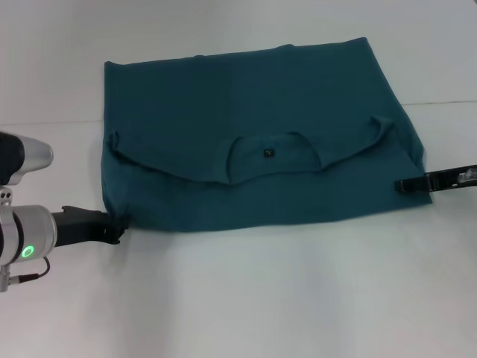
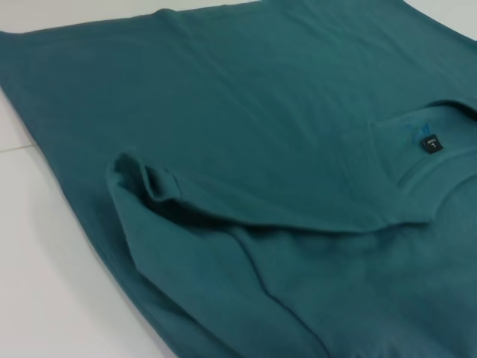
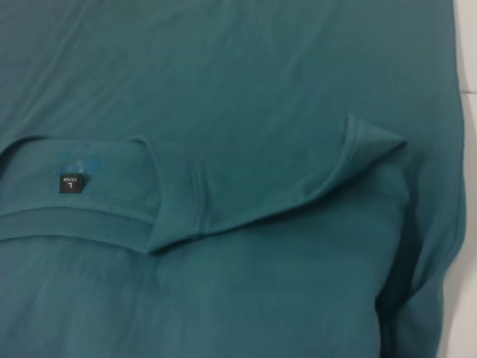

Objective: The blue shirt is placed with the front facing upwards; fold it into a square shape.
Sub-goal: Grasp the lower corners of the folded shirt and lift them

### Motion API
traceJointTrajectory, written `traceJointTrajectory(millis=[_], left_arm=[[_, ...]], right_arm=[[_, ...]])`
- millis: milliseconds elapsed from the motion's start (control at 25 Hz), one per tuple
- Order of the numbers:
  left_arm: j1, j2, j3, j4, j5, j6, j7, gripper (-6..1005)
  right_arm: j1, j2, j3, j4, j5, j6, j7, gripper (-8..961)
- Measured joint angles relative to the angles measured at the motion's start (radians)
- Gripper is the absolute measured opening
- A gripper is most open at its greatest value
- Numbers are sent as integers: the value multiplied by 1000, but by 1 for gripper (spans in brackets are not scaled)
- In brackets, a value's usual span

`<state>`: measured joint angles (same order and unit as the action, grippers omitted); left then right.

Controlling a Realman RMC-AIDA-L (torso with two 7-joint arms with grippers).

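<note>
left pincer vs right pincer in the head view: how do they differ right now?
Position: the left pincer sits at the blue shirt's near-left corner; the right pincer is at its right edge, farther up.
Visibility: the left shows its silver wrist and green light; the right shows only a thin black tip.
Shared: both touch the shirt's edge, low over the white table.

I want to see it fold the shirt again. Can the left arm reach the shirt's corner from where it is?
Probably yes. The left gripper is already at the blue shirt's near left corner on the white table, and nothing lies in between.
</note>
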<state>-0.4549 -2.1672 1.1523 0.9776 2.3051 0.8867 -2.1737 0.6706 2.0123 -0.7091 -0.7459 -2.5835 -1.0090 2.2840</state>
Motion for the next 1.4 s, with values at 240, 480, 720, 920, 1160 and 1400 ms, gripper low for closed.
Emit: traceJointTrajectory(millis=[240,480,720,920,1160,1400], left_arm=[[-4,1,-7,3,-2,-2,0,79],[-7,2,-14,4,0,-6,0,80],[-8,3,-25,9,3,2,1,79],[-8,3,-25,29,3,18,1,80],[-14,4,-65,79,3,60,0,79],[-41,15,-101,110,4,94,-1,79]], right_arm=[[24,-15,-6,52,-2,7,0,815],[23,-18,-22,56,-3,-2,-2,630],[9,-19,-15,22,10,-40,-13,346],[-18,-22,-12,-39,94,-99,-42,156],[-40,-48,29,-81,181,-118,-45,65],[-26,-76,41,-83,214,-114,-43,34]])
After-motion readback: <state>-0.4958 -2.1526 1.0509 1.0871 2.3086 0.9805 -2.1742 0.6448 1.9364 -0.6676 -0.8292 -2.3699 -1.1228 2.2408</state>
